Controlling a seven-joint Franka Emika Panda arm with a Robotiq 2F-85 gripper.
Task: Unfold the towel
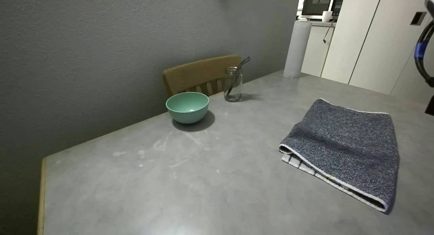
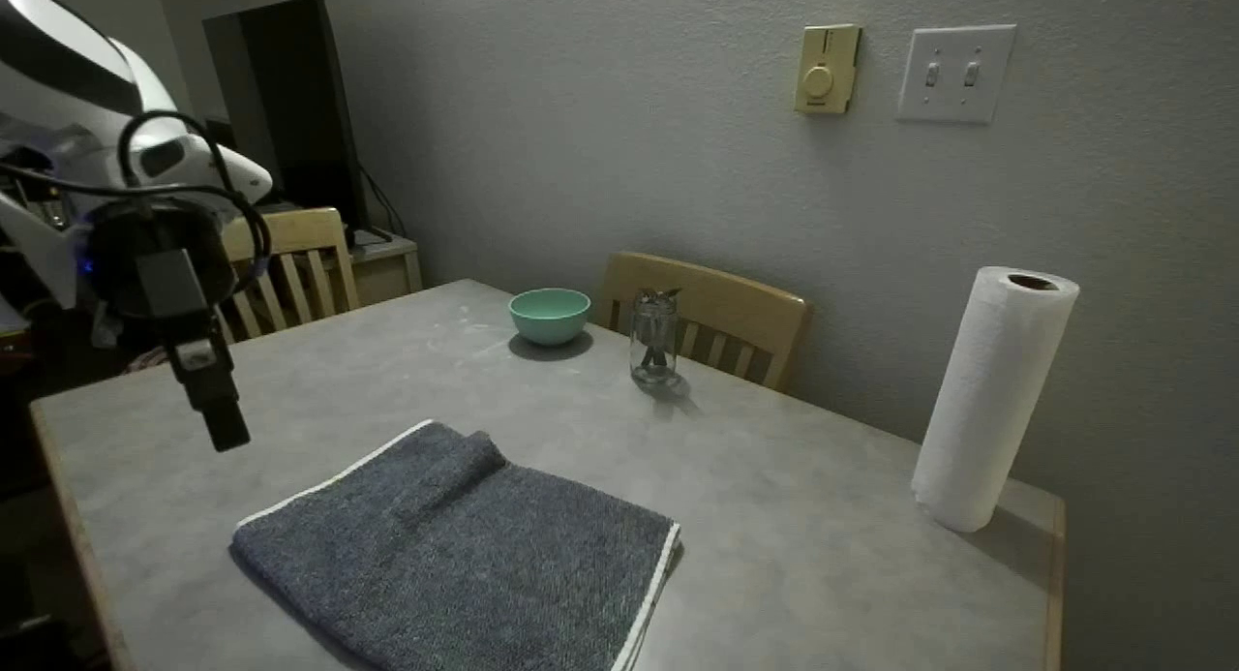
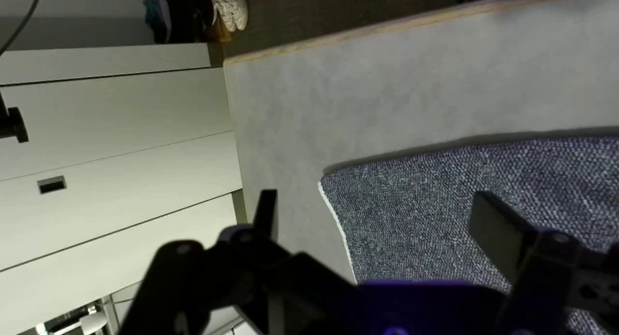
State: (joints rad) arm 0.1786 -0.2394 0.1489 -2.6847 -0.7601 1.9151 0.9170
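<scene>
The dark grey towel (image 1: 346,143) lies folded on the table in both exterior views (image 2: 465,545). Its edges have white trim, and a white and black-checked underside shows along its front fold in an exterior view. A raised crease runs across one part of its top. The wrist view shows one towel corner (image 3: 411,209). My gripper (image 3: 376,197) is open, its two fingers wide apart with nothing between them. In an exterior view the gripper (image 2: 227,434) hangs above the table beside the towel, apart from it. Only a sliver of the gripper (image 1: 430,108) shows at the right edge elsewhere.
A teal bowl (image 1: 187,108) and a glass jar with utensils (image 1: 233,84) stand near the table's wall side. A paper towel roll (image 2: 992,400) stands upright near a table end. Wooden chairs (image 2: 707,303) stand against the table. The table edge (image 3: 387,30) shows in the wrist view.
</scene>
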